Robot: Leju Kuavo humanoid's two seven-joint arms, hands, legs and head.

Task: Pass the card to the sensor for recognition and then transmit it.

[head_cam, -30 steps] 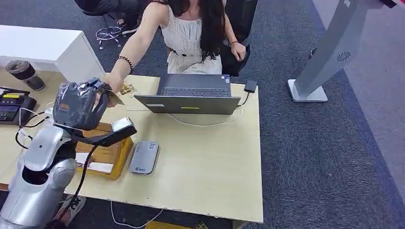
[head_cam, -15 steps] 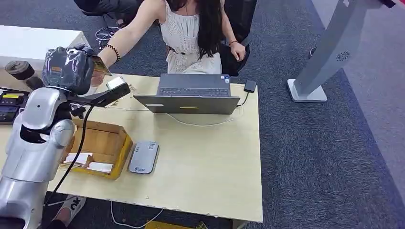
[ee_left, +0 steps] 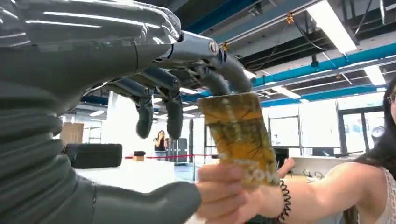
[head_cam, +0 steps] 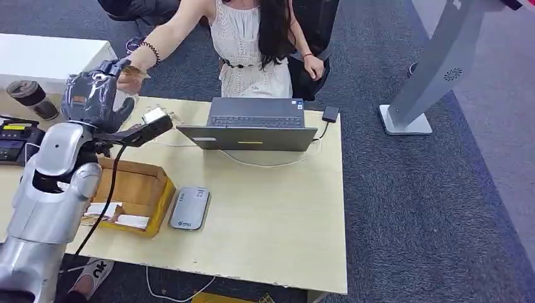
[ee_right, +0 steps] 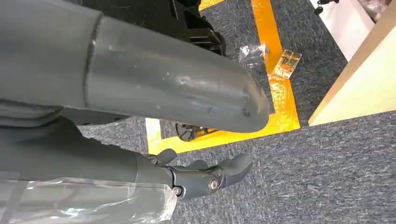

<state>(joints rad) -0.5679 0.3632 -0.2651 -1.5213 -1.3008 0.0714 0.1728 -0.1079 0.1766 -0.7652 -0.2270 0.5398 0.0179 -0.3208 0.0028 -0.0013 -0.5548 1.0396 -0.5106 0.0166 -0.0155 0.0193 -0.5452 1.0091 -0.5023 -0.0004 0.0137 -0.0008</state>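
Raised left hand (head_cam: pixel 94 95) now loose-fingered beside card (ee_left: pixel 238 133), person's hand (ee_left: pixel 224 198) gripping it

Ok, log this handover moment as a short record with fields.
card: yellow card, upright at the tips of the left robot hand, above the table's far left corner
person: hand grips the card's lower end
left robot hand: raised, fingers spread behind the card
right robot hand: hangs over the carpet, holding nothing
table: laptop, cardboard box, grey reader
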